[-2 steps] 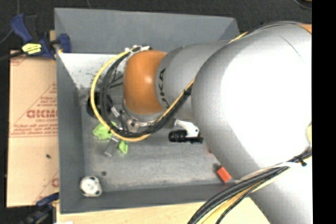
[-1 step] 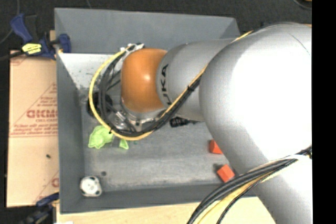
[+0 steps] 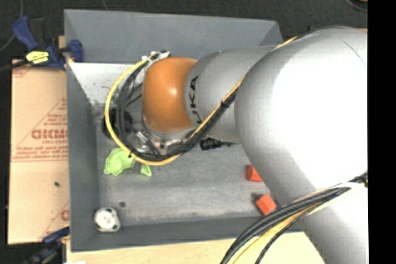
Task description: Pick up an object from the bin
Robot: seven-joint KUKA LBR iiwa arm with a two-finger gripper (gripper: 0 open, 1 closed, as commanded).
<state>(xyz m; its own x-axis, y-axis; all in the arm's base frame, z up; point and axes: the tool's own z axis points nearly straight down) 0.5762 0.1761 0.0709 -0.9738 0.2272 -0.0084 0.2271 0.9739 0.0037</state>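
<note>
Looking down on a dark surface carrying the grey metal bin (image 3: 83,151). Reaching in from the right across the bin's left half, with the orange wrist cover (image 3: 166,96) hiding most of the gripper (image 3: 139,144). Hanging just beside a crumpled green thing (image 3: 119,161) lying left of centre; contact not determinable. Gripper state: cannot tell. Also lying in the bin: 1 white round thing (image 3: 106,218) in the near left corner, 1 far orange block (image 3: 252,174) and 1 near orange block (image 3: 265,203) at near right, well apart from the gripper.
</note>
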